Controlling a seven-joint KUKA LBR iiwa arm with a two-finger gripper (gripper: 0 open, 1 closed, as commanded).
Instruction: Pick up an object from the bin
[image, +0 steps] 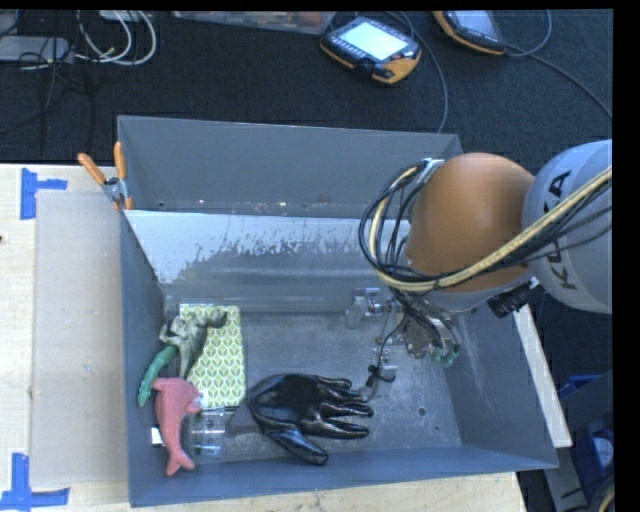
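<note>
Grey bin (300, 190) on a pale wooden surface. The black glove (300, 410) lies at 6 o'clock, long way 9 to 3, tips pointing to 3. My hand (380, 372) hangs by those tips. I can't tell if it's wide or narrow.

Brightly lit from above. Pale glare along the sloping back wall of the bin (250, 250), upper middle of the frame. Soft sheen on the orange cover (470, 215), small glints on the black glove (310, 405) at lower centre. Dim shade beneath the arm (580, 230).
</note>
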